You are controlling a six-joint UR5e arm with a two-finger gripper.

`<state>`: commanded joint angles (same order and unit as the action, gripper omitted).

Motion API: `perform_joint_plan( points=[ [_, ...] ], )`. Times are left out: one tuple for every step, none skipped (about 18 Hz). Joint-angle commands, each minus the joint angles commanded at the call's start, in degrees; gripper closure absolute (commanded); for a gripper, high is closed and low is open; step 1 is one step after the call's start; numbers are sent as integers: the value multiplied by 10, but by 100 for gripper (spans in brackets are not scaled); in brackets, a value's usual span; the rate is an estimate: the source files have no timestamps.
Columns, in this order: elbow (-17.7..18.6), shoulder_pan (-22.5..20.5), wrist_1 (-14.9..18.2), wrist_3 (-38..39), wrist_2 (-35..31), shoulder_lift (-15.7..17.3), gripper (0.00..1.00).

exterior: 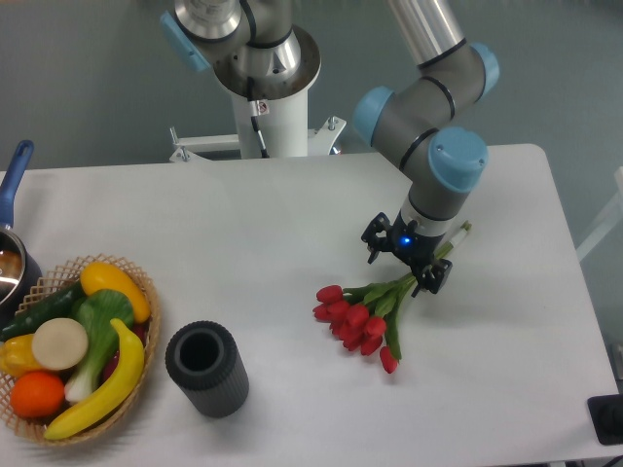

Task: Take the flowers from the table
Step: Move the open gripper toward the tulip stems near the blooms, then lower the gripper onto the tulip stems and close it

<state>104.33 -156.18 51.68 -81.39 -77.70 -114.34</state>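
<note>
The flowers (pixel 368 309) are a bunch of red tulips with green stems and long green leaves, lying flat on the table (pixel 292 214), right of its middle. The red heads fan out at the lower left end, one bloom trailing off below the rest, and the stems gather toward the upper right, where a pale stem tip shows beyond the arm's wrist. So the long axis runs on a diagonal, heads pointing down and left, cut ends up and right.

The arm comes in from the top of the view, bends through grey links with blue joint caps, and turns its wrist down over the stem end of the bunch. The gripper (pixel 405 261) points at the tabletop, a blue light glowing on its body. Its two dark fingers stand spread apart, one to either side of the stems; whether they touch the stems cannot be told.

Well off to the left stand a dark ribbed cylinder (pixel 202 369), a wicker basket (pixel 146 292) of fruit and vegetables, and at the edge a pot with a blue handle (pixel 14 185).
</note>
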Motion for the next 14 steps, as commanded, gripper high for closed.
perform_joint_plan(
  points=[
    [0, 0, -2, 0, -1, -5, 0],
    [0, 0, -3, 0, -1, -9, 0],
    [-1, 0, -4, 0, -1, -11, 0],
    [-2, 0, -4, 0, -1, -12, 0],
    [-3, 0, -3, 0, -2, -14, 0],
    [-2, 0, -3, 0, -2, -18, 0],
    [-2, 0, -3, 0, -2, -19, 0],
    [-1, 0, -3, -1, -2, -20, 0],
    [-1, 0, -2, -2, -2, -20, 0],
    [-2, 0, -1, -2, -2, -20, 0],
    [-1, 0, -1, -2, -2, -22, 0],
    [-1, 1, -1, -1, -2, -25, 0],
    [0, 1, -1, -1, -2, -25, 0],
    [1, 1, -1, -1, -2, -26, 0]
  ],
)
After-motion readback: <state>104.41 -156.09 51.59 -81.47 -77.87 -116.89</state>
